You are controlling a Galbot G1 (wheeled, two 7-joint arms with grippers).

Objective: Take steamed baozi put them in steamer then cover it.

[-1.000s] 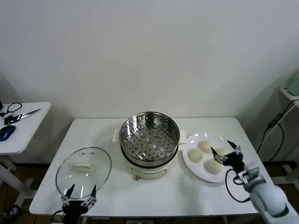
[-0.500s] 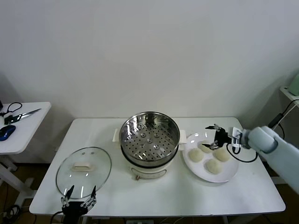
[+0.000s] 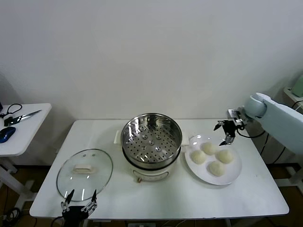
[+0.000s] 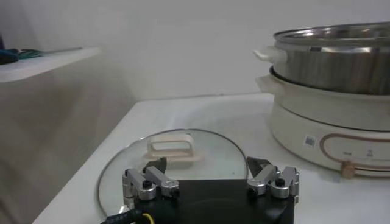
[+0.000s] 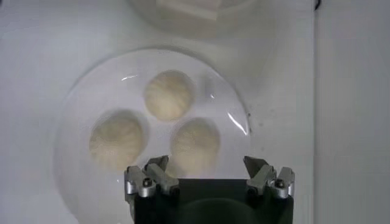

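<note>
four steamed baozi (image 3: 211, 156) lie on a white plate (image 3: 234, 174) at the right of the tabletop (image 3: 180, 196), just right of the steamer (image 3: 151, 142). the steamer stands uncovered at the middle, its perforated tray bare. the cover (image 3: 84, 173) lies flat on the tabletop at the near left, well apart from the steamer. the right gripper (image 3: 226, 133) hovers above the far right edge of the plate, fingers (image 5: 153, 174) apart, holding nothing. the left gripper (image 3: 79, 204) waits at the near edge, just beside the cover, fingers also apart. a side table (image 3: 21, 137) stands further left.
</note>
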